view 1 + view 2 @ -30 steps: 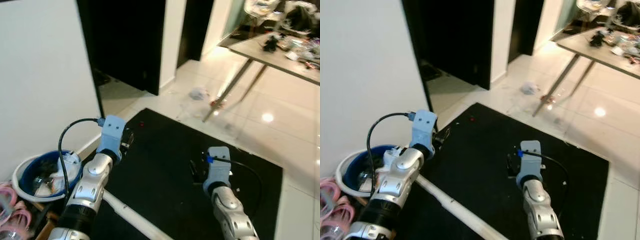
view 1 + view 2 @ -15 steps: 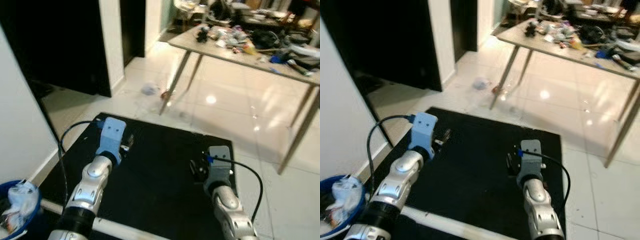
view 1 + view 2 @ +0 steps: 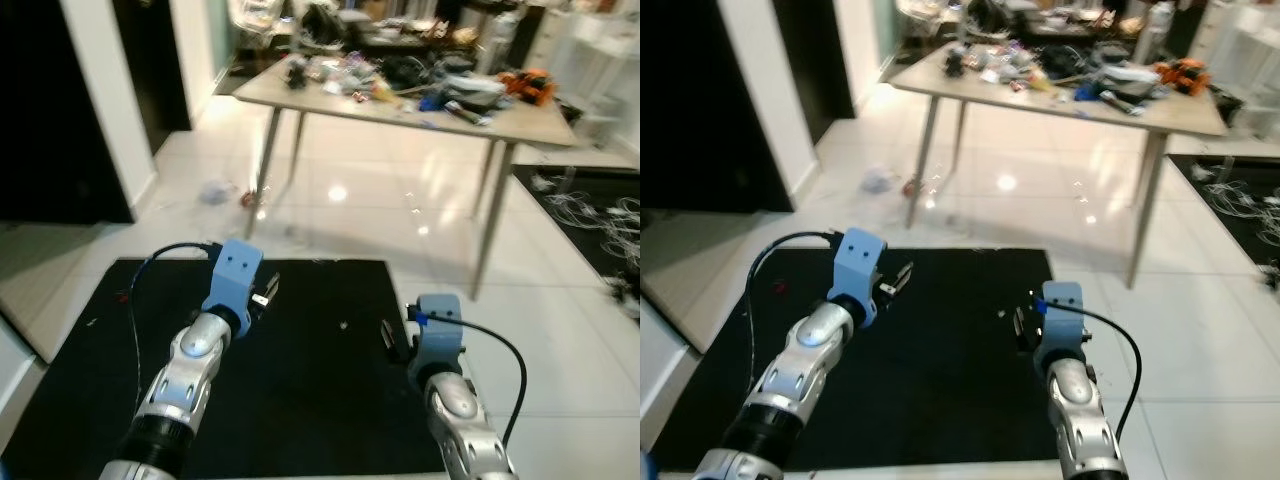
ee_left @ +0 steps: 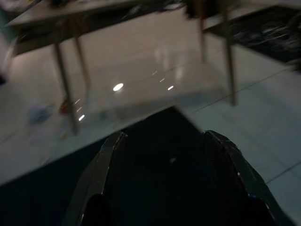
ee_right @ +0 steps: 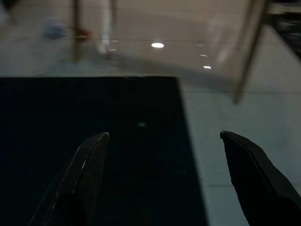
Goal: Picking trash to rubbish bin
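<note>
My left gripper (image 4: 164,188) hangs above the black mat (image 3: 300,380) with its two fingers (image 4: 101,174) spread apart and nothing between them; my right gripper (image 5: 164,183) is lower than it over the same mat, near the mat's right edge, its fingers (image 5: 82,174) also spread wide and empty. A tiny pale speck (image 3: 343,324) lies on the mat between my two arms, too small to identify. Beyond the mat's far edge the glossy white tiled floor (image 3: 380,220) begins, and there, well ahead of my left gripper, a crumpled pale piece of trash (image 3: 214,190) lies beside a small red object (image 3: 247,199), close to the near left leg of the table (image 3: 400,100). The table is crowded with assorted clutter. A dark doorway (image 3: 40,110) opens on my left.
</note>
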You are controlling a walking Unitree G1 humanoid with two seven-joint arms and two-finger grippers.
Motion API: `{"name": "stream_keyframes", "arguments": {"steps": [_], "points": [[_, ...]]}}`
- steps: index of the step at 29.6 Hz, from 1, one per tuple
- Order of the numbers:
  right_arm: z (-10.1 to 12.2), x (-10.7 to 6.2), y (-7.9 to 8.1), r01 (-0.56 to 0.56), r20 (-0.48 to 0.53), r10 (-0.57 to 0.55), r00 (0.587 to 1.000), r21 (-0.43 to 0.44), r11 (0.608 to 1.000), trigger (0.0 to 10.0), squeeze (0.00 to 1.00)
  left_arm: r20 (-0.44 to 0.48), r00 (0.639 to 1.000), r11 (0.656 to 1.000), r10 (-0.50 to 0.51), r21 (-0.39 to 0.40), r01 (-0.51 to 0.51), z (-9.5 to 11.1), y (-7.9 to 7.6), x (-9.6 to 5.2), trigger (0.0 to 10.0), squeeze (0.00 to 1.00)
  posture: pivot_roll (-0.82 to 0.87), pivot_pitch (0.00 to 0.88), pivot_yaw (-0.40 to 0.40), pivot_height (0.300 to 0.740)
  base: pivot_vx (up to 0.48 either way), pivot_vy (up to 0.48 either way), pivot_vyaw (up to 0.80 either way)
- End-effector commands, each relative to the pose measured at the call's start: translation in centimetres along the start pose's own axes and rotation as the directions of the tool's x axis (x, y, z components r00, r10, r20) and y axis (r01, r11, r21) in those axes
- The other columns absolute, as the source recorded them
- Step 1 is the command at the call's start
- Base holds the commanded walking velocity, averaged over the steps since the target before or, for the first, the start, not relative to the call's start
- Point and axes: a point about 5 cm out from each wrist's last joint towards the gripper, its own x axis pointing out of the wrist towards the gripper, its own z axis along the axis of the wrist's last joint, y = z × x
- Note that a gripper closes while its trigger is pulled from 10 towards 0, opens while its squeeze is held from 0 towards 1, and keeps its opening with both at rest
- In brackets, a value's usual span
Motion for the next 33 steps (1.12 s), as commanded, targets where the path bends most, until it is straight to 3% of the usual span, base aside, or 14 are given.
{"name": "stream_keyframes", "arguments": {"steps": [1, 11, 23, 33], "points": [[-0.13, -0.13, 0.21, -0.004, -0.010, 0.004, 1.000, 0.006, 1.000, 10.0, 0.00, -0.007, 1.000, 1.000, -0.006, 0.017, 0.006, -0.36, -0.04, -0.22, 10.0, 0.00, -0.07, 0.026, 0.011, 0.740, 0.000, 0.000, -0.80], [-0.20, -0.09, 0.31, -0.003, -0.016, 0.003, 1.000, -0.002, 1.000, 10.0, 0.00, -0.010, 1.000, 1.000, -0.010, -0.022, 0.010, -0.51, -0.01, -0.40, 10.0, 0.00, -0.07, 0.029, 0.014, 0.740, 0.000, 0.000, -0.79], [-0.71, -0.28, 0.92, -0.035, -0.044, 0.034, 0.998, -0.018, 0.999, 10.0, 0.00, -0.029, 0.999, 0.999, -0.014, -0.052, 0.012, -0.76, 0.24, -0.42, 10.0, 0.00, -0.07, 0.033, 0.019, 0.740, 0.000, 0.000, 0.00], [-0.85, -0.29, 1.03, -0.049, -0.055, 0.047, 0.997, -0.021, 0.999, 10.0, 0.00, -0.031, 1.000, 0.998, -0.004, -0.059, 0.002, -0.73, 0.41, -0.46, 10.0, 0.00, -0.07, 0.037, 0.017, 0.740, 0.337, 0.000, 0.00]]}}
